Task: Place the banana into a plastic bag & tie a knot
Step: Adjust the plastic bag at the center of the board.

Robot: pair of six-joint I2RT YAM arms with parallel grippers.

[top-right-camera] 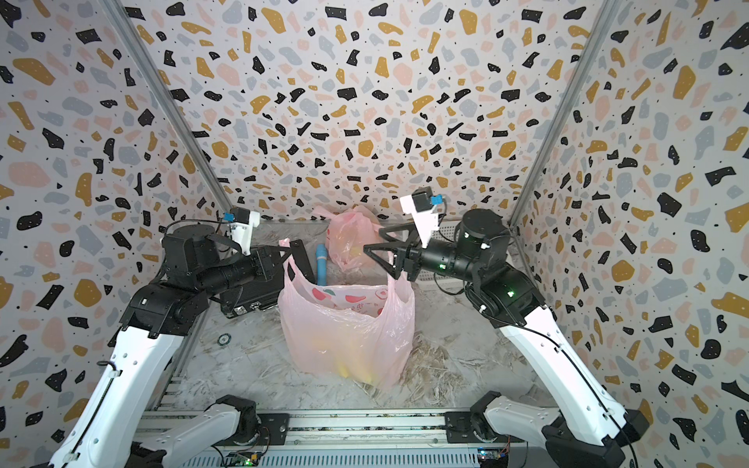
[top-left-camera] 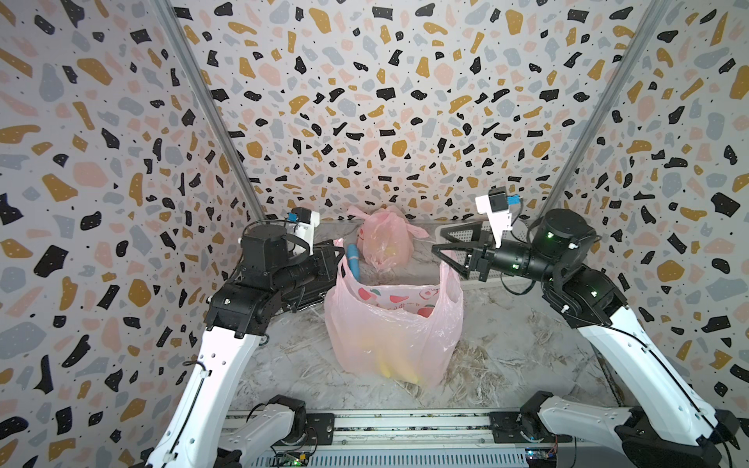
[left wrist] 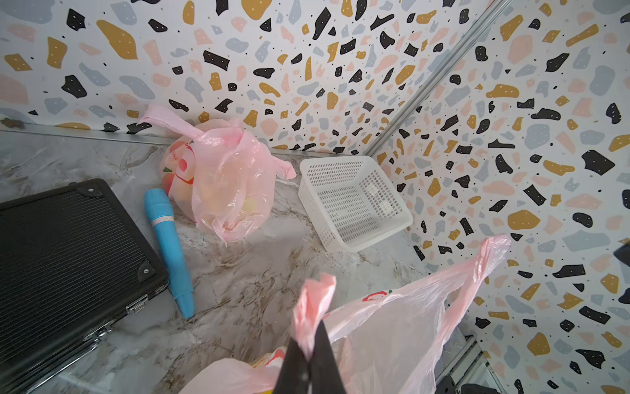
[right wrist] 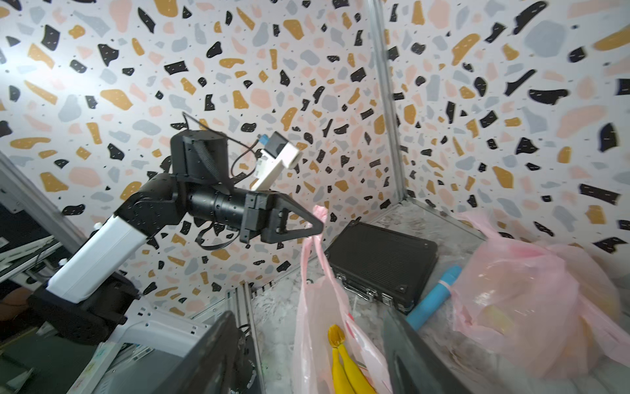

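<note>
A pink plastic bag (top-left-camera: 393, 324) (top-right-camera: 344, 328) stands open in the middle of the marble table. The yellow banana (right wrist: 344, 361) lies inside it and shows faintly through the plastic (top-left-camera: 389, 366). My left gripper (top-left-camera: 335, 246) (left wrist: 315, 337) (right wrist: 318, 227) is shut on the bag's left handle (left wrist: 313, 296) and holds it up. My right gripper (top-left-camera: 439, 241) (top-right-camera: 373, 240) (right wrist: 306, 317) stands open at the bag's right side. The right handle (top-left-camera: 447, 263) (left wrist: 491, 252) stands just below its spread fingers, with nothing pinching it.
A second, tied pink bag (top-left-camera: 385, 239) (left wrist: 221, 184) sits at the back wall. A blue cylinder (top-left-camera: 352, 261) (left wrist: 168, 245) lies beside a black case (left wrist: 68, 259) (right wrist: 381, 259) at the back left. A white basket (left wrist: 354, 201) stands in the back right corner.
</note>
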